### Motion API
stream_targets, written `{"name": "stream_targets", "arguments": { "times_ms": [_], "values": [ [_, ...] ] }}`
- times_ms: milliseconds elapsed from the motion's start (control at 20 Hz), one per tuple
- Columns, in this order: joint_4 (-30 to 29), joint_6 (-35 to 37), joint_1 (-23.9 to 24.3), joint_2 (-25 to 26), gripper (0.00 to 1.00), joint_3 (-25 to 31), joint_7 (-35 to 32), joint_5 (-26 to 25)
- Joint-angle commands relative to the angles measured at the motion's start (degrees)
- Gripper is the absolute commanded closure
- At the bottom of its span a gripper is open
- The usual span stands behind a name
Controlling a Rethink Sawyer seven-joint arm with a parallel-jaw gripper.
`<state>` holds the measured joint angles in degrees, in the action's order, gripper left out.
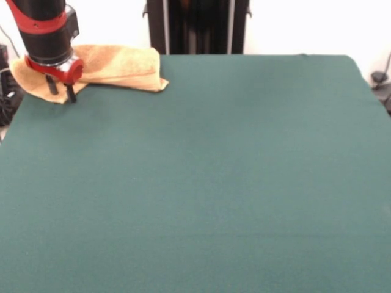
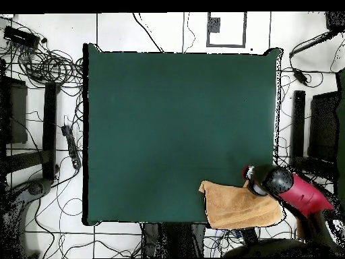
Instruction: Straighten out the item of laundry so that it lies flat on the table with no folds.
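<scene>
The orange-tan towel point(image 1: 116, 64) lies rumpled and folded over itself at the far left corner of the green table point(image 1: 214, 183), with one side reaching past the table's edge. In the overhead view the towel point(image 2: 236, 208) sits at the table's bottom right corner point(image 2: 175, 121). My gripper point(image 1: 62, 94) points down over the towel's near left corner, its two dark fingers apart and the tips at the cloth's edge. It holds nothing that I can see. From above the gripper point(image 2: 251, 181) is at the towel's upper right edge.
The robot's black pedestal point(image 1: 195, 27) stands behind the table's far edge. Cables and dark stands point(image 2: 54, 135) lie on the floor around the table. The red arm point(image 2: 303, 194) reaches in over the table's corner.
</scene>
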<state>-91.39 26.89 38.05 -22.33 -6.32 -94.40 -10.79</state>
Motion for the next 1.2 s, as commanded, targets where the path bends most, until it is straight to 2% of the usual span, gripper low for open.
{"name": "stream_targets", "arguments": {
  "times_ms": [50,150,550,850,1200],
  "values": [
    [0.2,-11.8,-4.9,11.7,1.0,2.8,-14.6,1.8],
    [-1.0,-9.5,-3.4,11.3,1.0,4.7,-13.6,3.5],
    [0.0,-6.5,-4.1,10.8,1.0,6.3,-11.1,3.9],
    [5.1,-7.3,-7.4,10.7,1.0,7.0,-11.1,4.2],
    [9.1,-8.0,-7.6,9.9,1.0,9.2,-7.6,3.6]
  ]
}}
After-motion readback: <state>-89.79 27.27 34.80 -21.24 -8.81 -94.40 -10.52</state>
